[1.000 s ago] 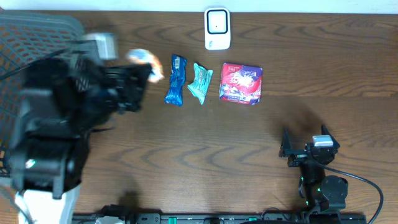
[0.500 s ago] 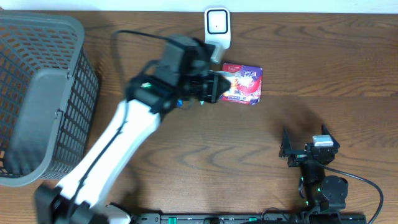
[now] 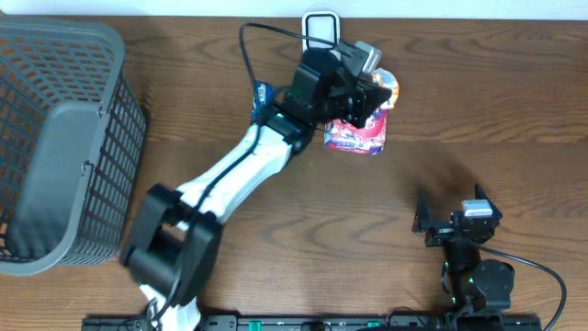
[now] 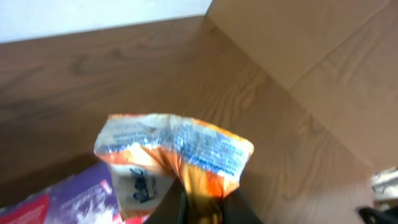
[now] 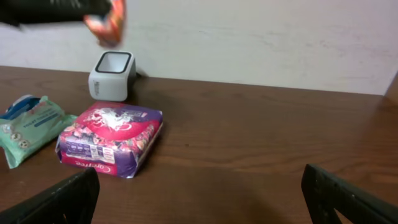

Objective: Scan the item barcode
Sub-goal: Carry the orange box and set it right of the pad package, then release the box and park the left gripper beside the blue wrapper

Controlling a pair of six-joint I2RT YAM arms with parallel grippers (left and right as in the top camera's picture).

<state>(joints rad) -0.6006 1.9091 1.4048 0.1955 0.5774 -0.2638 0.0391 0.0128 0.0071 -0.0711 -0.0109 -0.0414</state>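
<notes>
At the far left of the surface (image 3: 276,248) stood the grey mesh basket (image 3: 55,138), well apart from everything else. My left arm reached diagonally up and across the row of items. A corner of the blue packet (image 3: 262,92) showed just beside it from overhead, and the green packet (image 5: 28,124) showed only from the right wrist view, lying to the left of the purple pack (image 3: 356,136). The white scanner (image 3: 320,26) stood at the far edge of the surface, behind that pack.

My left end effector (image 3: 373,89) was clamped tight on the orange snack packet (image 3: 388,88), pinching it at its crimped end so that the printed body fanned out beyond my fingers (image 4: 202,208). I held the packet off the surface, just right of the scanner and over the purple pack's far corner; from the right wrist view it hung higher than the scanner's top. I could not tell whether its barcode faced the scanner window.

Further right, near the front edge, my right end effector (image 3: 449,210) was held still above the surface with its fingers spread fully apart, holding nothing and well apart from the items.
</notes>
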